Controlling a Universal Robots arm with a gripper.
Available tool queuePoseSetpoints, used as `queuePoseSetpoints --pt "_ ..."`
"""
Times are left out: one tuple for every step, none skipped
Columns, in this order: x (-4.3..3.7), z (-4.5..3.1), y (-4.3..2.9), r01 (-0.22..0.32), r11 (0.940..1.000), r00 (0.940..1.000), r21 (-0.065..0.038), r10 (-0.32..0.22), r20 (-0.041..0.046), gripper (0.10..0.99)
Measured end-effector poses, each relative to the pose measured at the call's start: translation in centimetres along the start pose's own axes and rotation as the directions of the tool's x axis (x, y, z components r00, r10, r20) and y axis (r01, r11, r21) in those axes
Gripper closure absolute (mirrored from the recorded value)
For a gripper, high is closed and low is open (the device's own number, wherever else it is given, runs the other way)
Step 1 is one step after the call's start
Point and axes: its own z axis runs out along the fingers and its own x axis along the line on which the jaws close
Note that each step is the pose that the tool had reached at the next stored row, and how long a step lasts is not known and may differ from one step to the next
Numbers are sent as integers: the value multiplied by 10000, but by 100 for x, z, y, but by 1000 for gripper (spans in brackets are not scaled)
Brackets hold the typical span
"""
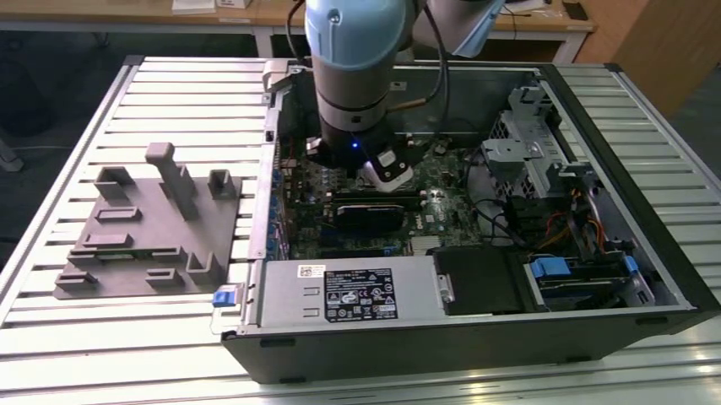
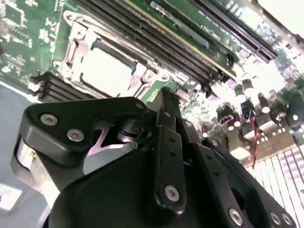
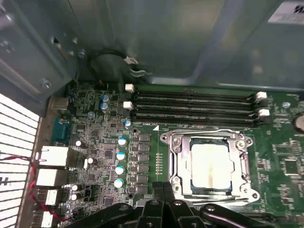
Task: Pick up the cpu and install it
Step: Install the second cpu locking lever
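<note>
One small square cpu with a pale, flat silvery metal top [image 3: 211,164] lies seated inside the square metal-framed socket [image 3: 176,161] on the green circuit board [image 3: 280,161]; the second wrist view shows it too [image 2: 107,71], bright and smooth within the frame's stamped steel edges. Just beside the socket run four long black memory slots with white end clips [image 3: 194,107]. Near the socket on its other side stands a row of small round silver-topped capacitors [image 3: 121,156]. The black, bolted metal fingers [image 2: 164,102] hang just above the board beside the socket, drawn together with nothing between them and apart from the chip. In the exterior view the gripper [image 1: 383,173] reaches down into the open dark computer case [image 1: 474,337], which lies on a ribbed pale metal worktop [image 1: 67,143]. Well apart from the socket, outside the case, sits a grey plastic fixture with upright posts [image 1: 152,224].
</note>
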Motion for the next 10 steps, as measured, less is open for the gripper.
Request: queuePoseSetpoints --pt "-1 -17 6 1 10000 10000 17 -1 1 980" --pt "-1 -25 10 1 10000 10000 71 -1 0 980" --pt "-1 -25 12 5 9998 10000 177 -5 -3 980" --pt "-1 -25 14 7 9995 10000 306 -7 -9 980" --pt "-2 -24 18 -1 9991 10000 435 2 -8 980" --pt "-4 -22 23 -17 9985 10000 546 17 -5 980" --pt "-8 -18 32 -31 9981 10000 614 31 -1 980" --pt "-15 -14 44 -42 9978 10000 656 42 3 980" --pt "-26 -10 55 -55 9976 10000 686 55 6 980" --pt "-39 -6 65 -76 9974 10000 710 75 12 980"
